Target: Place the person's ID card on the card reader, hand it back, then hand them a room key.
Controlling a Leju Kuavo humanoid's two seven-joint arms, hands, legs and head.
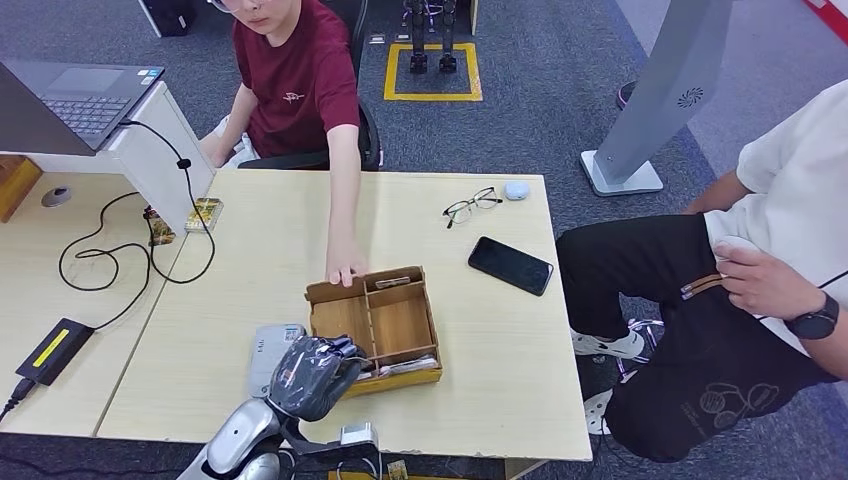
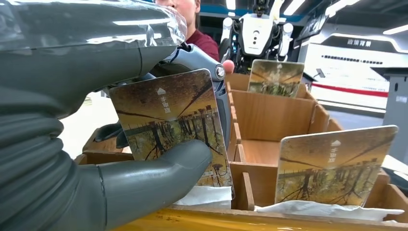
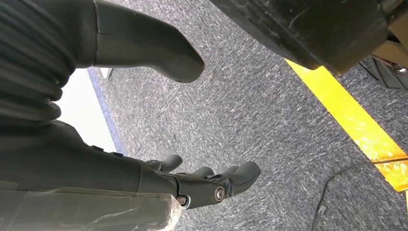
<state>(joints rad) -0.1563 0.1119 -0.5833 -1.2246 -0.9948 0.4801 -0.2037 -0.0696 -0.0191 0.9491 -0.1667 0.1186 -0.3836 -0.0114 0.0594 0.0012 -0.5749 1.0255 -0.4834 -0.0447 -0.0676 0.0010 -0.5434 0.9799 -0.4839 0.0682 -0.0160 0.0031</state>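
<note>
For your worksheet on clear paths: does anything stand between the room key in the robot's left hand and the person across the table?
Nothing blocks it outright. The left hand holds the room key at the wooden box; the person's hand rests on its far rim.

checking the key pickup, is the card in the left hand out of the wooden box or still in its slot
Cannot tell fully. The left hand pinches the room key card upright between thumb and fingers, over the wooden box; its lower edge is hidden.

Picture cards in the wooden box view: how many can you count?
3. One card is pinched in the left hand. One card stands in the near box compartment, another at the far end. More may be hidden.
</note>
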